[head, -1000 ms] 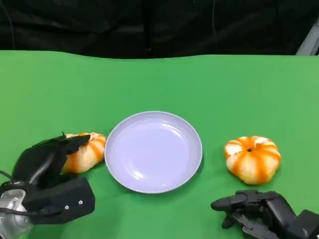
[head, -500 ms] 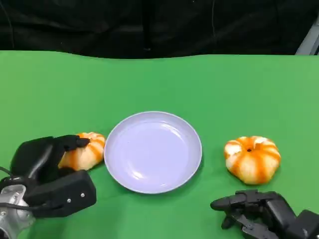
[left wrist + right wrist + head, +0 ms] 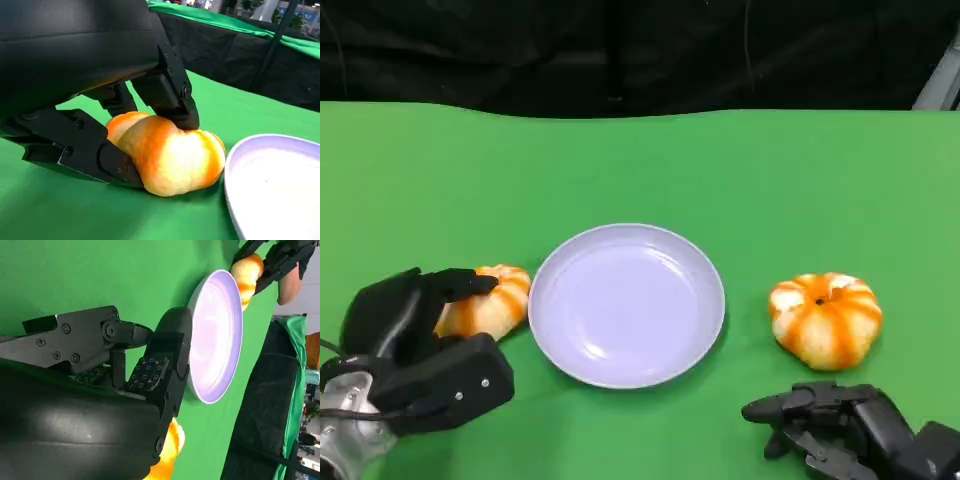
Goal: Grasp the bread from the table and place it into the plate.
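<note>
Two orange-and-white pumpkin-shaped breads lie on the green table, one on each side of a lilac plate (image 3: 626,303). My left hand (image 3: 415,345) grips the left bread (image 3: 492,303), which rests on the cloth. In the left wrist view its fingers (image 3: 170,95) press on the top of that bread (image 3: 170,157) and the thumb bears on its near side, away from the plate's rim (image 3: 235,165). The right bread (image 3: 826,320) lies untouched. My right hand (image 3: 850,430) hovers just in front of it, fingers apart and holding nothing. The right wrist view shows the plate (image 3: 217,340) and the right bread (image 3: 170,447).
Black cloth hangs behind the table's far edge (image 3: 640,112). Open green surface stretches beyond the plate. At the far end of the right wrist view my left hand (image 3: 280,257) sits over the left bread (image 3: 245,272).
My left hand's fingers have closed down over the left bread. The right hand, plate and right bread have stayed put.
</note>
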